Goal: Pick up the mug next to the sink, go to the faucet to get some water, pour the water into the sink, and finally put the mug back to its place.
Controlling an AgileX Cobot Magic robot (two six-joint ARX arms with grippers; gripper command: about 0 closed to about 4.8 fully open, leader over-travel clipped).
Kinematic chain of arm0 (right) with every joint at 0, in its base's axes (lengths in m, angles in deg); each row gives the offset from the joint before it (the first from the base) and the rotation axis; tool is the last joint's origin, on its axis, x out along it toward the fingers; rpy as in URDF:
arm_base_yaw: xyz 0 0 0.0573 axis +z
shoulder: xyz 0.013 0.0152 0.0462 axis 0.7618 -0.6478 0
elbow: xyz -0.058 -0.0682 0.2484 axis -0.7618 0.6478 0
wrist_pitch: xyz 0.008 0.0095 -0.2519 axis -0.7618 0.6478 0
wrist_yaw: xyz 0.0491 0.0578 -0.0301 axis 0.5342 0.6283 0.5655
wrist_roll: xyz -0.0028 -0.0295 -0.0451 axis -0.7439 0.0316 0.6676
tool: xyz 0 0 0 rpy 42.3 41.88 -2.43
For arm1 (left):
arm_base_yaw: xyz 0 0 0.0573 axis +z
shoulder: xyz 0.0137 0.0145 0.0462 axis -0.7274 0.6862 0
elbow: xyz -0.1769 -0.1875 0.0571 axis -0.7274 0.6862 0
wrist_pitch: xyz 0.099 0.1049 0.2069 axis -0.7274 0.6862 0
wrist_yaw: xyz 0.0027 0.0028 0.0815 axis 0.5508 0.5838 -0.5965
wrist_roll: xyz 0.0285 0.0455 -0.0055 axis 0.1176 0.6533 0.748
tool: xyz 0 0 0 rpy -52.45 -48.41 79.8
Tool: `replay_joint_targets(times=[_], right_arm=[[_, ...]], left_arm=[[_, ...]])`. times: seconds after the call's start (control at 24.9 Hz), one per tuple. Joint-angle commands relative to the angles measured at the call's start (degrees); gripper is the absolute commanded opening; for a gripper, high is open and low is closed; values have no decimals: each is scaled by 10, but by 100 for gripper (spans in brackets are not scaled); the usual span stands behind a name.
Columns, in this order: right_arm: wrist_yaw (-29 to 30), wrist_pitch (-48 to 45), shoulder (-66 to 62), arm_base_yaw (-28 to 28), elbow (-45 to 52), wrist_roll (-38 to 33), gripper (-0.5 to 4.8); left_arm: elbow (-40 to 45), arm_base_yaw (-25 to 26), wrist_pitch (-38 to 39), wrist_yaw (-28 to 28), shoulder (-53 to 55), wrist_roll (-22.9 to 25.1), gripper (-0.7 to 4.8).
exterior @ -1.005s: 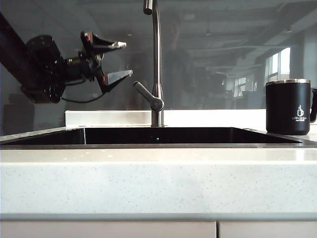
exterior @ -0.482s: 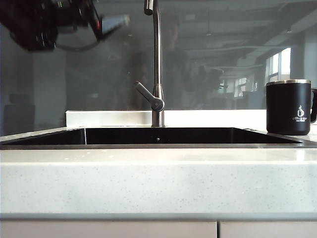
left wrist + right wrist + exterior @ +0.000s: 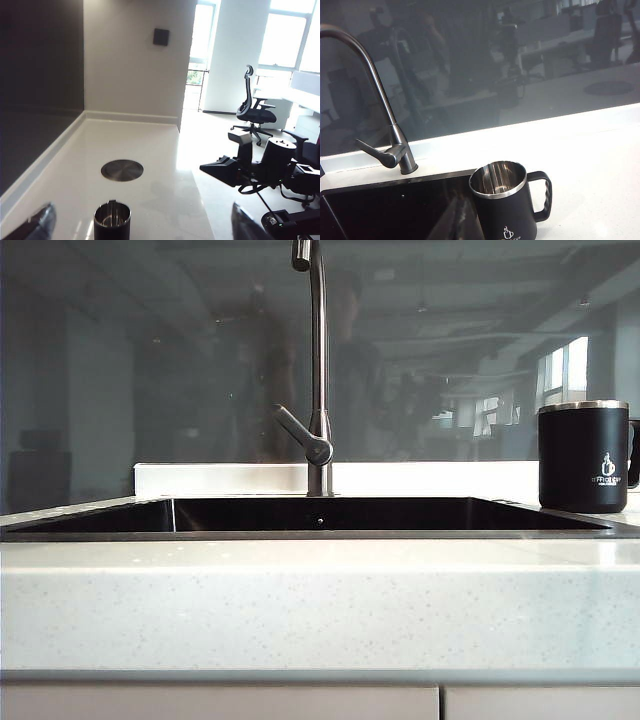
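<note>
The black mug (image 3: 583, 455) with a steel rim stands empty on the pale counter, right of the sink (image 3: 320, 515). The steel gooseneck faucet (image 3: 318, 370) rises behind the basin's middle. Neither arm shows in the exterior view. In the left wrist view my left gripper (image 3: 142, 227) is open wide and hangs high over the counter, with the mug (image 3: 112, 220) below and beyond its fingertips (image 3: 37, 225). My right gripper (image 3: 461, 216) is shut and empty, out in front of the counter's front edge, well short of the mug (image 3: 507, 200). The faucet (image 3: 380, 110) stands further off.
A dark glass backsplash (image 3: 150, 360) runs behind the counter. A round steel cover (image 3: 122, 170) is set into the counter beyond the mug. The right arm (image 3: 265, 165) reaches in beside the counter's front edge. Office chairs (image 3: 255, 107) stand on the floor behind.
My left gripper, which hung open left of the faucet, has risen up and out of the exterior view. The mug and faucet have not moved.
</note>
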Motion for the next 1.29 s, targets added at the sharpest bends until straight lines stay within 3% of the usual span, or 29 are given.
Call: replay_joint_targets(times=[0.04,0.36,0.72,0.8,1.01,1.13,1.21,1.29], right_arm=[[0,-9,7,0,-1,-1,-1],[0,-7,7,0,-1,-1,-1],[0,-7,7,0,-1,-1,-1],[0,-7,7,0,-1,-1,-1],[0,-5,7,0,-1,-1,-1],[0,-5,7,0,-1,-1,-1],[0,-5,7,0,-1,-1,-1],[0,-5,7,0,-1,-1,-1]], left_arm=[[-2,1,-26,4,-37,-3,479],[-2,0,-26,13,-138,-21,479],[-1,0,-26,13,-143,-31,479],[-2,0,-25,37,-142,-29,479],[-2,0,-25,18,-142,-81,479],[-2,-7,-20,25,-142,-86,479],[-2,-10,-20,23,-142,-84,479],[-2,1,-19,23,-143,-45,479]])
